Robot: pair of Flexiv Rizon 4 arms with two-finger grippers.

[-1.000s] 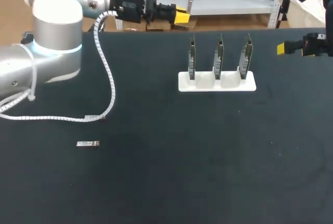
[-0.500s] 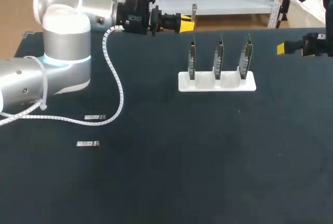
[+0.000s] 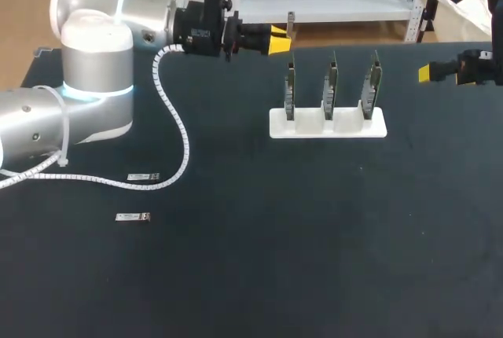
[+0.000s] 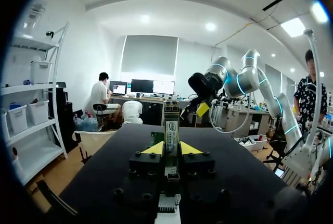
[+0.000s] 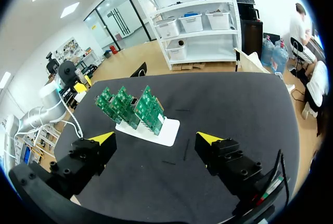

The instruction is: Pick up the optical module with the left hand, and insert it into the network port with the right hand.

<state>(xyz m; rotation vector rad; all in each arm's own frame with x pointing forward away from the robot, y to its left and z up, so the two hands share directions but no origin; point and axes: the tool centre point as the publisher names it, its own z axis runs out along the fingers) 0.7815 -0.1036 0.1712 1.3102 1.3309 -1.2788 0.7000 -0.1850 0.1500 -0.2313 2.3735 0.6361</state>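
My left gripper (image 3: 277, 39) hangs over the table's far edge, shut on a slim silver optical module (image 3: 291, 17). In the left wrist view the module (image 4: 171, 130) stands pinched between the yellow tips of the left gripper (image 4: 171, 149). A white holder (image 3: 328, 123) carries three upright green network boards (image 3: 331, 80), just right of and nearer than that gripper. My right gripper (image 3: 428, 73) is at the table's right edge, open and empty. In the right wrist view the right gripper (image 5: 155, 138) has its tips wide apart, and the boards (image 5: 130, 104) stand ahead of them.
Two more silver modules lie flat on the black table at the left, one (image 3: 143, 176) beside the left arm's white cable (image 3: 177, 130), the other (image 3: 132, 217) nearer the front. The table's front and middle are bare black cloth.
My left arm has moved slightly down, still holding the module. The cable shifted and uncovered the module beside it. The right arm has not moved.
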